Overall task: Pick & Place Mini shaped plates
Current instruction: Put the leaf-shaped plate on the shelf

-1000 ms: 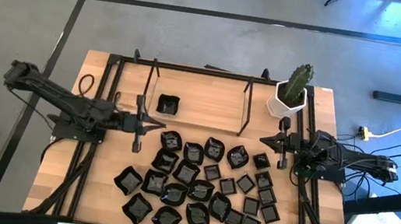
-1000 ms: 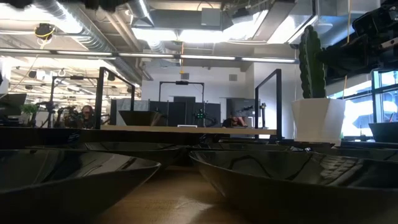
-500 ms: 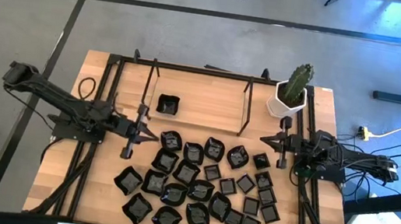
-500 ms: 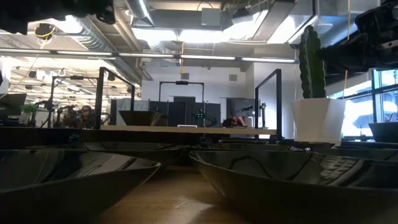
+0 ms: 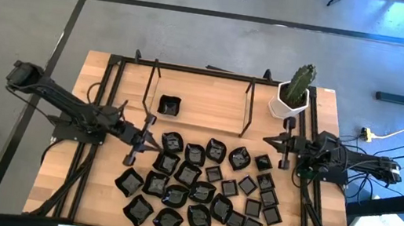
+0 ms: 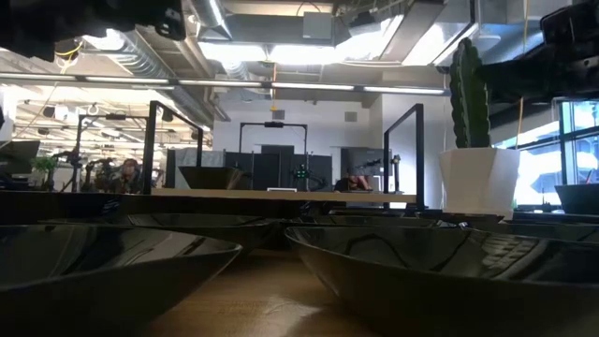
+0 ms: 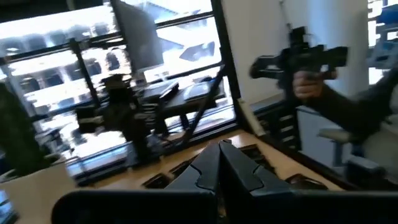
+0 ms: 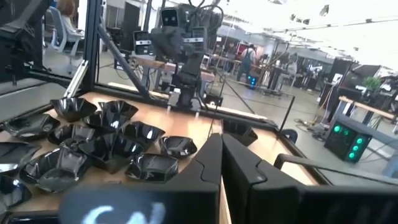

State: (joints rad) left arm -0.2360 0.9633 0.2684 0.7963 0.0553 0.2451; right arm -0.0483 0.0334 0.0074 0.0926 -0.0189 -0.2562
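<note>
- The mini shaped plates [image 5: 200, 184] lay crowded together on the near half of the wooden table [image 5: 212, 98], a mass of glossy black dishes, some square, some wavy-rimmed.
- One lone plate [image 5: 169, 106] sat apart from the rest, up inside the black metal frame [image 5: 201, 73] toward the far edge.
- The left gripper [image 5: 151, 145] hung at the left edge of the pile, angled toward it, its fingers pressed together and carrying nothing.
- The right gripper [image 5: 267, 143] waited at the right side of the table, just above the pile's far right corner, its fingers likewise pressed together with nothing between them.
- A white pot with a green cactus [image 5: 295, 92] stood at the far right corner, just beyond the right arm.
- From table height, two big dark dish rims [image 6: 440, 271] filled the foreground.
</note>
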